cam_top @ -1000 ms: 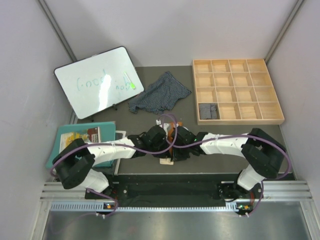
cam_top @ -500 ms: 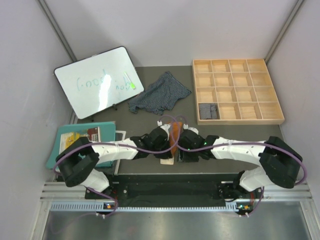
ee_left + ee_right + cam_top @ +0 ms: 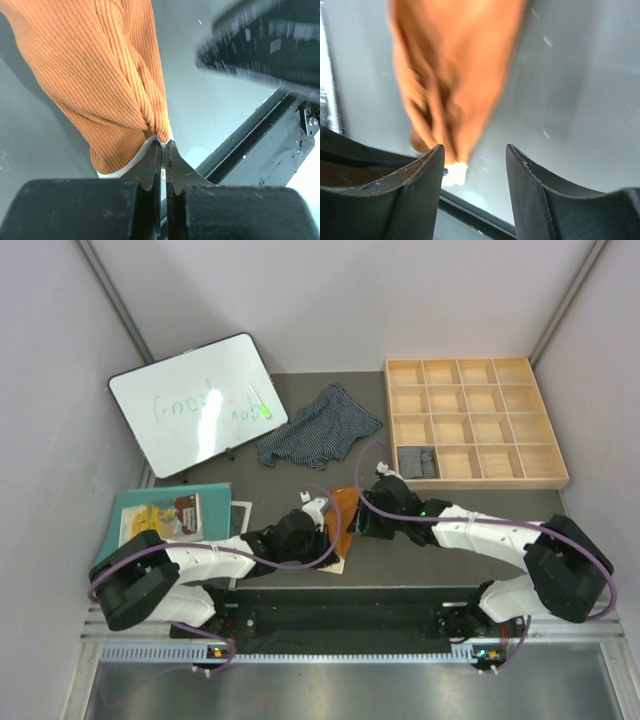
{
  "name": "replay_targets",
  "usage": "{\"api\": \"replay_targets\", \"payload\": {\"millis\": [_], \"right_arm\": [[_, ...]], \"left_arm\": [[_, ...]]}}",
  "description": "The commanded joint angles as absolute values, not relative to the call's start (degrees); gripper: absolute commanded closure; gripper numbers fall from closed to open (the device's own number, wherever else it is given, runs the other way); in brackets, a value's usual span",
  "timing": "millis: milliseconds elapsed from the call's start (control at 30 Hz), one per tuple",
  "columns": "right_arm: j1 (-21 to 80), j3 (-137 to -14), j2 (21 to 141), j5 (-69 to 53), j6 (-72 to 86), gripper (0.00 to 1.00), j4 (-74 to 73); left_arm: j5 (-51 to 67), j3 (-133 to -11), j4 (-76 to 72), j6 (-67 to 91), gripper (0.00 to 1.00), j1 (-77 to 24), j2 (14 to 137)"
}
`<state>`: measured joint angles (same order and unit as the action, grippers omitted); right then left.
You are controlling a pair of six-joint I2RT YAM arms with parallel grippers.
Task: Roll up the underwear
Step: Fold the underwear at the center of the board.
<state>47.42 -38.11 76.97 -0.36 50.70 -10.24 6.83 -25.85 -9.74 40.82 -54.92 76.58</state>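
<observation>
Bright even light, blurry underwear [image 3: 451,75]

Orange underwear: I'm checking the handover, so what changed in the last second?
The right gripper opened, letting go of the orange underwear, and drew back from the table's near edge. The left gripper, shut on its cream edge, pulled nearer its base. The navy striped pair, the grey pair in the wooden tray and the whiteboard stayed put.

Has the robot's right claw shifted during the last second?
Yes. The right gripper has moved away from the table's near edge, toward the wooden tray, and opened.
</observation>
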Motion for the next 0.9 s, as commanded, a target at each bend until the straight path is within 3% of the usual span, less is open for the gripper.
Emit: {"api": "replay_targets", "payload": {"millis": [0, 467, 600, 867], "right_arm": [[46.3, -44.5, 81.5, -3.9, 47.1, 0.46, -2.6], [46.3, -53.4, 97.4, -10.8, 44.2, 0.44, 3.5], [46.3, -54.3, 97.9, -10.4, 43.6, 0.7, 3.7], [46.3, -52.3, 92.2, -5.9, 42.6, 0.92, 0.3]], "left_arm": [[7.5, -21.4, -8.3, 38.9, 1.0, -55.4, 75.6], [6.9, -21.6, -8.0, 39.3, 1.0, -55.4, 76.8], [6.9, -21.2, -8.0, 39.8, 1.0, -55.4, 76.8], [7.6, -20.9, -7.3, 40.9, 1.0, -55.4, 76.9]]}}
